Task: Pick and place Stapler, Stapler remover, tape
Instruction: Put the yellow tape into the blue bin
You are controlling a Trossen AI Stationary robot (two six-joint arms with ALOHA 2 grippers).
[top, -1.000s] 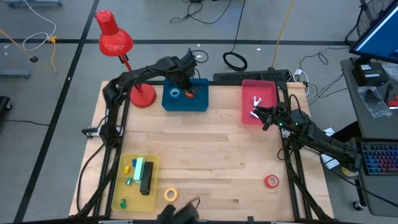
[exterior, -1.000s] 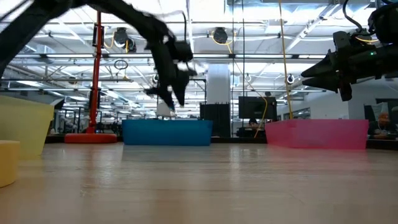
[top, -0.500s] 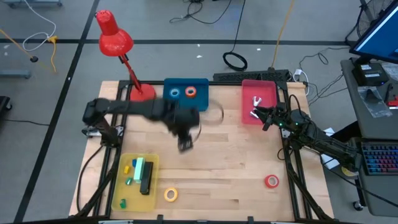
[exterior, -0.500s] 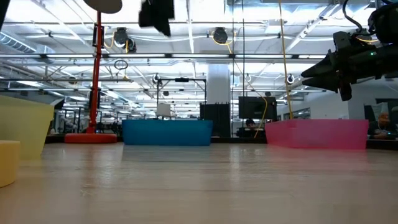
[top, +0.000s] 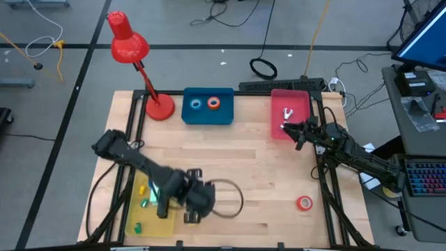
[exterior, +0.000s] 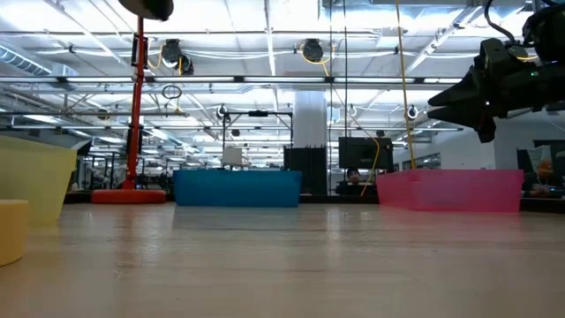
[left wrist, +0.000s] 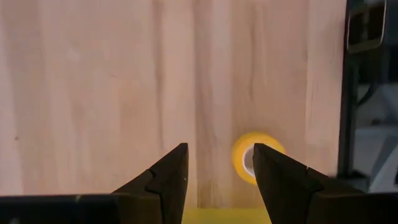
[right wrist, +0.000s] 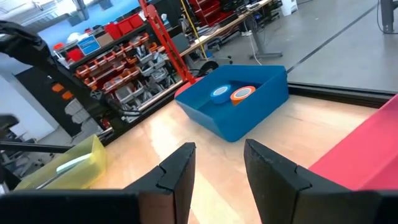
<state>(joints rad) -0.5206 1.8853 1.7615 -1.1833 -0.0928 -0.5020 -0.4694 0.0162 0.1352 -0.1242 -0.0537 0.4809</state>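
Blue rectangular plastic bin [top: 208,107]: blue tape roll [top: 195,104], orange tape roll [top: 213,103]. Pink bin [top: 289,122]: white staple remover [top: 286,112]. Yellow tray [top: 148,209]: black stapler [top: 164,198]. Loose on wooden table [top: 258,174]: yellow tape roll [left wrist: 252,157], red tape roll [top: 304,203]. Left gripper [left wrist: 217,163] fingers apart above yellow roll; right gripper [right wrist: 214,162] fingers apart, empty, beside pink bin.

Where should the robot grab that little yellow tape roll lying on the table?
Probably from straight above. The yellow tape roll lies flat on the wooden table, open centre facing up, so one finger could go into the hole and the other outside, pinching the ring's wall. The left gripper hangs open above it, slightly off to one side.
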